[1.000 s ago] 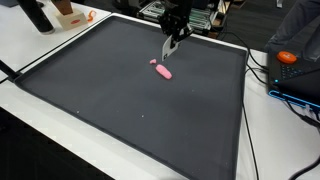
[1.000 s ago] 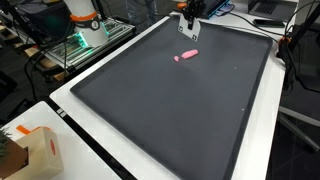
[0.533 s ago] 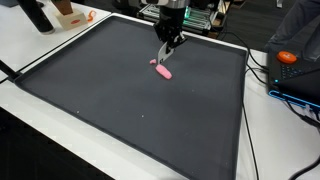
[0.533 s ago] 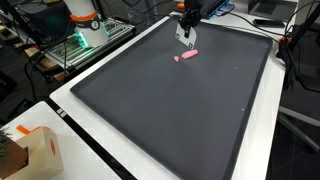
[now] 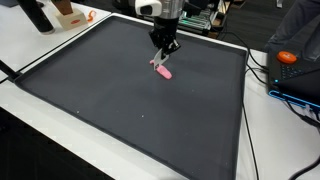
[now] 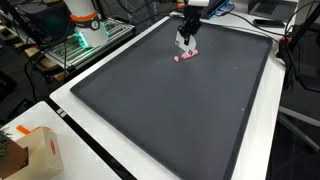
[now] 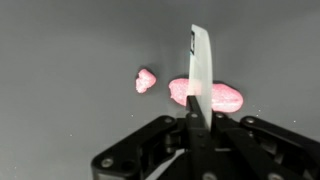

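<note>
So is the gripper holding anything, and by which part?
Yes: the shut gripper clamps a thin flat white strip by one end.

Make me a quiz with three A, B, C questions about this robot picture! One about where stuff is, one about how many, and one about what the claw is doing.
1. Where do the pink pieces lie?
A) on the dark mat
B) in a box
C) on the floor
2. How many pink pieces show in the wrist view?
A) one
B) two
C) four
3. How is the gripper?
A) wide open
B) shut on the white blade
C) out of sight

Answers:
1 A, both exterior views show pink on the mat.
2 B, a small piece lies beside a bigger piece.
3 B, the blade stands clamped between its closed jaws.
</note>
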{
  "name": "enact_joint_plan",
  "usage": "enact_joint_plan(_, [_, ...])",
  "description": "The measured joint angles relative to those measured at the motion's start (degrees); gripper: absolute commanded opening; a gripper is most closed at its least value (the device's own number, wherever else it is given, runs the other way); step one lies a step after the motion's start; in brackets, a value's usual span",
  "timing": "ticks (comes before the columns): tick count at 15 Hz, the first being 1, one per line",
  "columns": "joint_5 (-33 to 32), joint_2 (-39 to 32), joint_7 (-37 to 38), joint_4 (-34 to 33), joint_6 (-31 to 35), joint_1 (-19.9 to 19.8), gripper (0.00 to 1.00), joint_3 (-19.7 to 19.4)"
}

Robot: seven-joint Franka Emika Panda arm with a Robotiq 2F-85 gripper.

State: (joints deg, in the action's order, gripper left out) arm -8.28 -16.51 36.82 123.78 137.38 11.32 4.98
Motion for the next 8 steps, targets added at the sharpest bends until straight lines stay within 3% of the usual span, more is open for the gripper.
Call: enact_joint_plan(8, [-0.4,-2.0,-1.7,-0.3,1.8,0.1,0.01,-1.0])
